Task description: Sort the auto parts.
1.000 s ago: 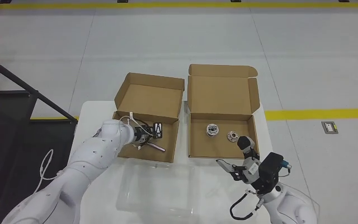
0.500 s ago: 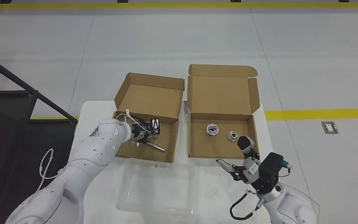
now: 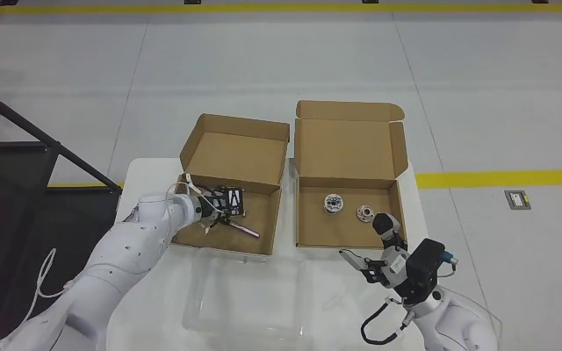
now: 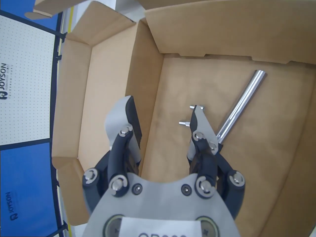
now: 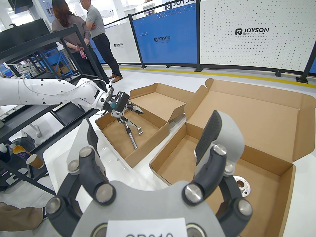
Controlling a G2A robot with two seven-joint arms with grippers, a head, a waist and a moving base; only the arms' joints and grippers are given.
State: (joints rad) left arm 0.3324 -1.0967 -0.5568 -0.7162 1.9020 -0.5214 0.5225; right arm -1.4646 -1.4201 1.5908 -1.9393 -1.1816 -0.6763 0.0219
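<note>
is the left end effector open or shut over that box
Open: the left end effector has its jaws wide apart, nothing between them; the metal rod lies loose on the box floor.

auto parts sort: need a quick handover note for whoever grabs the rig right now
Left end effector: open, holding nothing, above the left box, over the chrome rod and two small bolts.
Right end effector: open, holding nothing, at the right box front edge.
Done: rod and bolts lie in the left box; two round metal parts lie in the right box.
Left: no parts lie in the clear tray.
</note>
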